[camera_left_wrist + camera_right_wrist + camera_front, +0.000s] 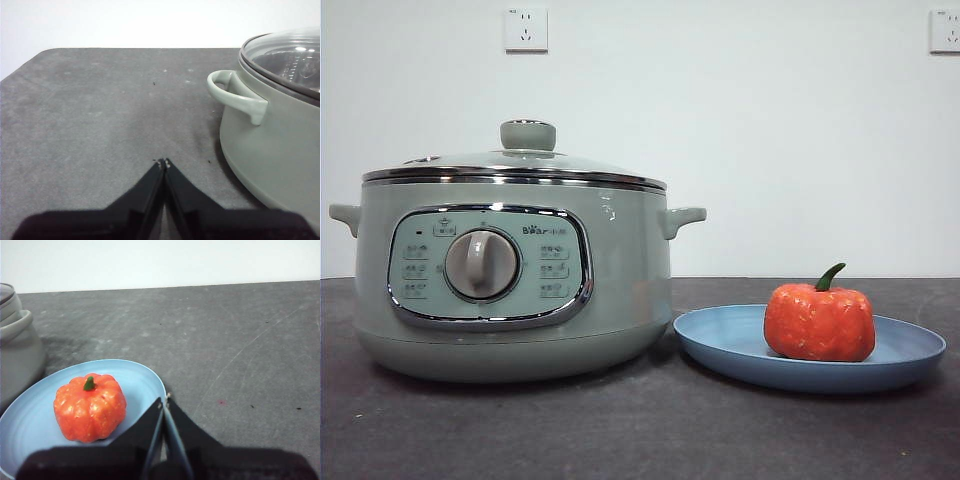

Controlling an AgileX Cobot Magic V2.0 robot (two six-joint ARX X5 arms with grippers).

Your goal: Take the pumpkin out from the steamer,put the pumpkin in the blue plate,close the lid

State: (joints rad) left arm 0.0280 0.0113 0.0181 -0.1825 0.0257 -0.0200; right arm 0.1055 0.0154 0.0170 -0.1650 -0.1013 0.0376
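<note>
Pumpkin (819, 322), speckled orange toy, is sitting in the shallow blue plate (720, 345); glass lid (515, 165) is covering the sage-green steamer (630, 290); left gripper (163, 162) and right gripper (164, 400) are resting pressed together, task apparently complete.

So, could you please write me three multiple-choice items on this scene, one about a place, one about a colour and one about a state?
1. Where is the pumpkin?
A. inside the steamer
B. on the plate
C. on the bare table

2. What colour is the plate?
A. light blue
B. white
C. yellow

3. What is the state of the lid?
A. lying on the table
B. held by a gripper
C. closed on the steamer

Key: 1 B, the front view shows it resting on the plate; 2 A, the rim is light blue in the front and right wrist views; 3 C, its chrome rim sits on top of the steamer.
</note>
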